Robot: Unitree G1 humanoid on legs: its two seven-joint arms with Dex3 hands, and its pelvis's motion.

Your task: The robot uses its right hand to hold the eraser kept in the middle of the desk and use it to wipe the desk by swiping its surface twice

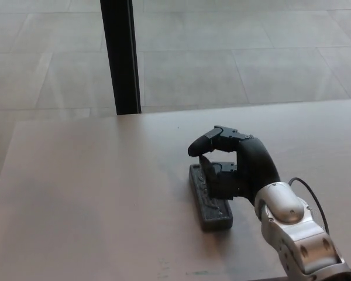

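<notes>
The dark grey eraser (210, 202) lies flat near the middle of the pale wooden worktop (93, 199), its long side running away from the robot. The right robot hand (234, 164) is down over the eraser's far half, its fingers (213, 140) curled above it with the thumb reaching across its top, their tips nearly meeting, not clamped on it. Beyond the worktop a black post (121, 55) stands on the tiled floor (251, 52).

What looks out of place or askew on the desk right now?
Nothing stands out. The eraser lies flat on the desk, angled slightly to its edge. The right hand is over the eraser's far end, fingertip and thumb tip nearly touching. No spills or damage show.
</notes>
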